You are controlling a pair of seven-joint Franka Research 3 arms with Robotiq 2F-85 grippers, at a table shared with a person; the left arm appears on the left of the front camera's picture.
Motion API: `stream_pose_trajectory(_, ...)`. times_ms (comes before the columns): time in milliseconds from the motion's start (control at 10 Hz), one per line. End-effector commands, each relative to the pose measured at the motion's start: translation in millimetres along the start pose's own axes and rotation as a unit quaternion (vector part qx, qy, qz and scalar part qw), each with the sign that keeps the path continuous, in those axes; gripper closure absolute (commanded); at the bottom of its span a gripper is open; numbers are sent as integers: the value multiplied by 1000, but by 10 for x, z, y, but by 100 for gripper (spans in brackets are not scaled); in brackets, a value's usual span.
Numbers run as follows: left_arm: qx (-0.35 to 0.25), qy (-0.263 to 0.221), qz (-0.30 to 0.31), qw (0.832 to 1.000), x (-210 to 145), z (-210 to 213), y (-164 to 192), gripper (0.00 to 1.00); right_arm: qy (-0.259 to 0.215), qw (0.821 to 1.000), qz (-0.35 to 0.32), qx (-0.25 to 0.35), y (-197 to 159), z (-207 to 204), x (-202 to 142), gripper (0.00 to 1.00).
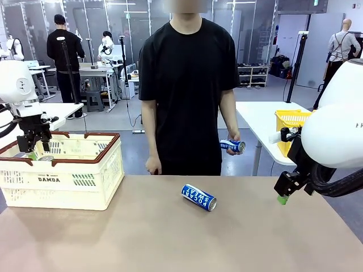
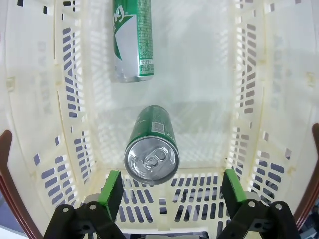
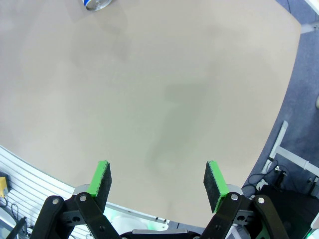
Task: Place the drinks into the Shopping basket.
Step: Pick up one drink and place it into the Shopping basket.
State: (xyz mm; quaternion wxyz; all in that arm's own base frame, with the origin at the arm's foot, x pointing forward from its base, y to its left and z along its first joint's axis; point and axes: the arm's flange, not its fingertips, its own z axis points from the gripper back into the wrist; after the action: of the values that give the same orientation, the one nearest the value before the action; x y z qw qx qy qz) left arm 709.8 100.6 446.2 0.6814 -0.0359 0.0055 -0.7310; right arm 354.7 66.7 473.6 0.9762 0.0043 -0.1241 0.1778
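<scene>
**Fingers wide on both sides, one blue can lying mid-desk**

Your left fingers (image 2: 112, 191) stand as wide as they go and grip nothing. They hang at the Shopping basket (image 1: 108, 152) on the left end of the desk (image 1: 170, 238). In the left wrist view, its brown rim shows on either side and the lattice walls close in all round.

A green can (image 2: 152, 149) sits between those two fingers with a clear gap on each side. Its silver top and pull tab face you and its body tilts away. You cannot tell whether it rests on the basket floor. A second green can (image 2: 133, 40) lies on its side farther along the floor, its small print too fine to read.

Your right fingers (image 3: 101, 181) are spread nearly as wide, empty, touching nothing. They hover above bare desk near its right edge, with plenty of open top around them.

The blue can (image 1: 198, 197) lies on its side mid-desk, well apart from the basket and from both arms. Its white lettering reads "POCARI SWEAT", upside down from your side. In the right wrist view its silver end just shows at the top edge.

Across the desk, the person (image 1: 181, 85) holds another blue can (image 1: 233, 145) in one hand (image 1: 229, 151), beyond the far edge.

The basket's near wall reads "DAMDA". A yellow basket (image 1: 292, 119) sits on a white table (image 1: 255, 116) behind, to the right.
</scene>
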Motion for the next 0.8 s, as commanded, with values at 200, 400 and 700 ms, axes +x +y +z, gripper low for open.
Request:
stream_pose_trajectory(200,1,0,-2,1000,-2,9,17,0,1,1000,3,3,-2,-3,-4,7)
stream_pose_trajectory(400,1,0,-2,1000,-2,9,17,0,1,1000,3,3,-2,-3,-4,7)
stream_pose_trajectory(700,36,-5,-20,999,51,232,-68,0,1,1000,3,3,-2,-3,-4,7)
